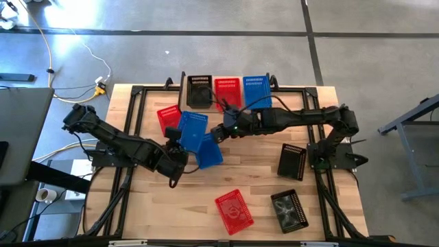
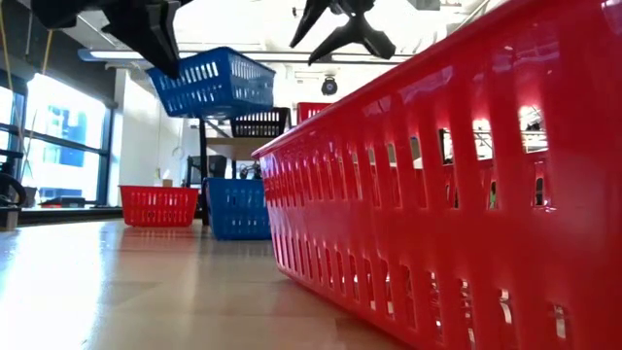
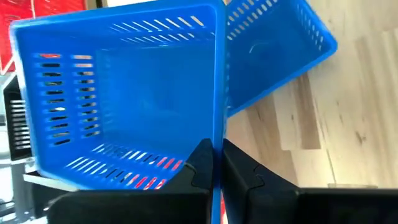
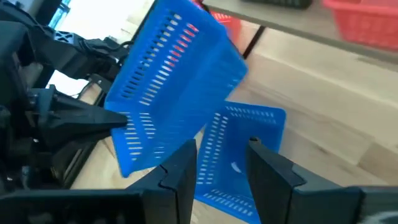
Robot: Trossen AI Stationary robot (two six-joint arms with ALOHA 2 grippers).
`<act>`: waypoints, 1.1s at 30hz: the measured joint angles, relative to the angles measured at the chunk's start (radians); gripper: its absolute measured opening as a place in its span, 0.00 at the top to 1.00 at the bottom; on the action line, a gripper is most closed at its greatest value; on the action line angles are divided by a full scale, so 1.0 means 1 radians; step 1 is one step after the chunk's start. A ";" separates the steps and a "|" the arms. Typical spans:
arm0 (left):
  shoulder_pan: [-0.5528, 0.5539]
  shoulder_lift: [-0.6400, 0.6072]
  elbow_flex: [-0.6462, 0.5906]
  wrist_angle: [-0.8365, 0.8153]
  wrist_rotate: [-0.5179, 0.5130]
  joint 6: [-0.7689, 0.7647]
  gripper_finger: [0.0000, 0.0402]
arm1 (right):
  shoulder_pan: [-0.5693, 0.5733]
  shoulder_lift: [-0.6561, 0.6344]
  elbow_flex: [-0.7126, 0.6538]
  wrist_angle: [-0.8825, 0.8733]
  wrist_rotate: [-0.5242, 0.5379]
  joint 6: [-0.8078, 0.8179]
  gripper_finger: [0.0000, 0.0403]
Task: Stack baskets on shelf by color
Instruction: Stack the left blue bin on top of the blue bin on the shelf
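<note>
Right up against the low lens, a red perforated plastic basket point(image 2: 457, 194) fills the foreground. Beyond it, the left gripper point(image 3: 216, 163) is clamped tight on the rim of a blue mesh basket point(image 1: 193, 127), lifted off the tabletop. Right gripper point(image 4: 221, 155) hovers over a second blue basket point(image 1: 208, 152) lying on the table, fingers parted, holding nothing. Black, red and blue baskets sit on the light wood shelf point(image 1: 180, 84).

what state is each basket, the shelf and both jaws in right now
lifted blue basket: held off the table, tilted
second blue basket: on the table
left gripper: jaws shut on the lifted basket's wall
right gripper: jaws open, empty, above the second blue basket
shelf: one black, one red, one blue basket on it
red basket: loose on the table
</note>
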 joint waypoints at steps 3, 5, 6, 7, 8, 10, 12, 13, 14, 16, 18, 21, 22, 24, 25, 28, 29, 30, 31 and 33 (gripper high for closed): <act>0.000 0.000 -0.001 0.004 -0.008 0.040 1.00 | 0.005 0.021 0.000 0.049 0.000 0.022 0.70; 0.000 0.000 -0.001 0.007 -0.015 0.064 1.00 | 0.007 0.039 0.000 0.101 0.000 0.023 0.70; 0.000 0.001 -0.001 0.006 -0.018 0.072 1.00 | 0.007 0.048 0.000 0.120 0.000 0.026 0.70; 0.000 0.000 -0.001 0.006 -0.024 0.081 1.00 | 0.008 0.057 0.000 0.134 0.000 0.031 0.70; 0.000 0.000 -0.001 0.007 -0.027 0.094 1.00 | 0.008 0.065 0.000 0.153 0.000 0.037 0.70; 0.000 0.000 -0.001 0.006 -0.029 0.121 1.00 | 0.008 0.080 0.000 0.178 0.000 0.053 0.70; 0.000 0.000 -0.001 0.006 -0.033 0.144 1.00 | 0.007 0.092 0.000 0.194 0.000 0.070 0.70; 0.000 0.000 -0.001 0.005 -0.034 0.155 1.00 | 0.007 0.098 0.000 0.202 0.000 0.078 0.70; 0.000 0.000 -0.001 0.005 -0.036 0.168 1.00 | 0.007 0.102 0.000 0.209 0.000 0.085 0.70; 0.000 0.000 -0.001 0.004 -0.041 0.184 1.00 | 0.007 0.107 0.000 0.210 0.000 0.090 0.70; 0.000 0.000 -0.001 0.003 -0.042 0.204 1.00 | 0.007 0.115 0.000 0.211 0.001 0.115 0.70; 0.000 0.000 -0.001 0.003 -0.042 0.224 1.00 | 0.007 0.129 0.000 0.211 -0.001 0.137 0.70; 0.000 0.000 -0.001 0.003 -0.042 0.225 1.00 | 0.007 0.132 0.000 0.210 -0.007 0.143 0.70; 0.000 0.000 -0.001 0.003 -0.042 0.225 1.00 | 0.007 0.140 0.000 0.210 -0.026 0.161 0.70; 0.000 0.000 -0.001 0.002 -0.041 0.226 1.00 | 0.007 0.144 0.000 0.211 -0.028 0.162 0.70; 0.000 0.000 -0.001 0.000 -0.040 0.226 1.00 | 0.007 0.149 0.000 0.211 -0.031 0.165 0.76; 0.000 0.000 -0.001 0.001 -0.041 0.226 1.00 | 0.007 0.149 0.000 0.212 -0.030 0.165 0.79; 0.000 0.000 -0.001 0.001 -0.041 0.226 1.00 | 0.007 0.149 0.000 0.213 -0.027 0.164 0.83; 0.000 0.000 -0.001 0.001 -0.041 0.226 1.00 | 0.007 0.149 0.000 0.214 -0.023 0.161 0.87; 0.000 0.000 -0.001 0.004 -0.041 0.226 0.99 | 0.007 0.149 0.000 0.223 -0.009 0.154 0.95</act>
